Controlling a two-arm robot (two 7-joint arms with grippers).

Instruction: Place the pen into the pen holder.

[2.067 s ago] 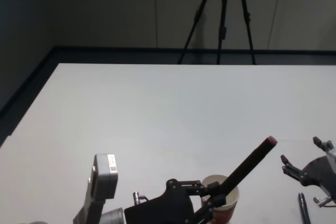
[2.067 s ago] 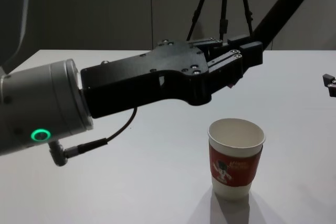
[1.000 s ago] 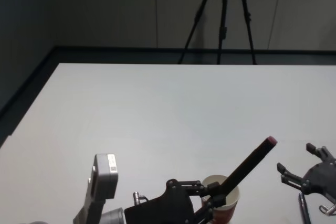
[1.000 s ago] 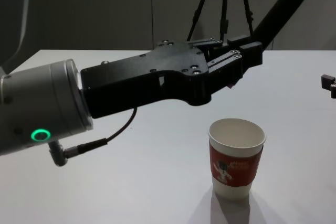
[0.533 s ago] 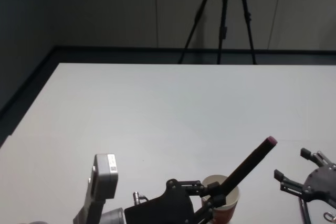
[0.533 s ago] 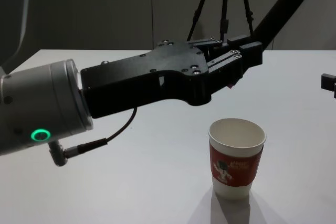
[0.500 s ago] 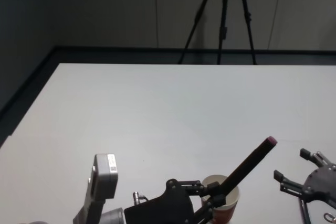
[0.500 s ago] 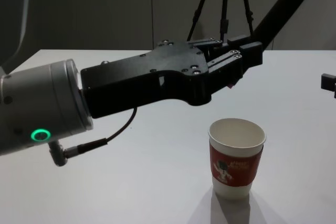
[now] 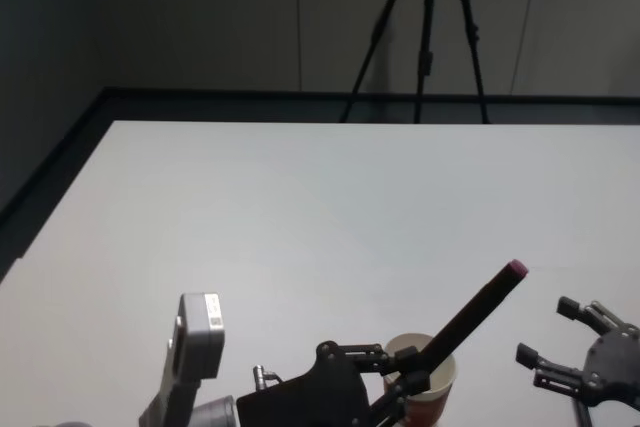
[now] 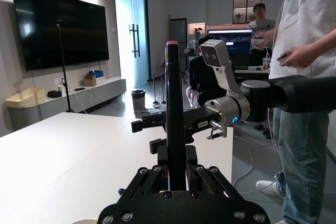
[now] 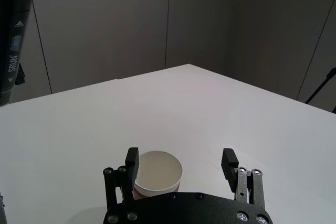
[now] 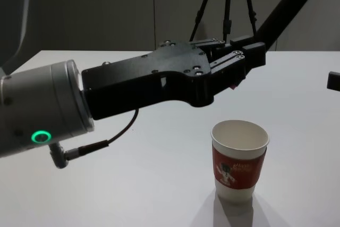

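Observation:
A long black pen (image 9: 475, 317) with a pink tip is held slanted in my left gripper (image 9: 408, 379), which is shut on its lower part. The pen (image 12: 287, 3) rises up and to the right, with its gripped end above and just behind the pen holder (image 12: 239, 160), a white paper cup with a red sleeve standing upright. The cup's rim (image 9: 405, 345) peeks out beside the left gripper. My right gripper (image 9: 545, 330) hovers open to the right of the cup, holding nothing. From its wrist, the cup (image 11: 157, 171) sits ahead between the spread fingers.
The white table (image 9: 300, 227) stretches bare ahead and to the left of the cup. A black tripod (image 9: 425, 37) stands behind the table's far edge. The left arm's thick body (image 12: 149, 86) spans the space above the table left of the cup.
The right gripper has drifted back toward the near edge of the table, still open. The left gripper, the pen and the cup have not moved.

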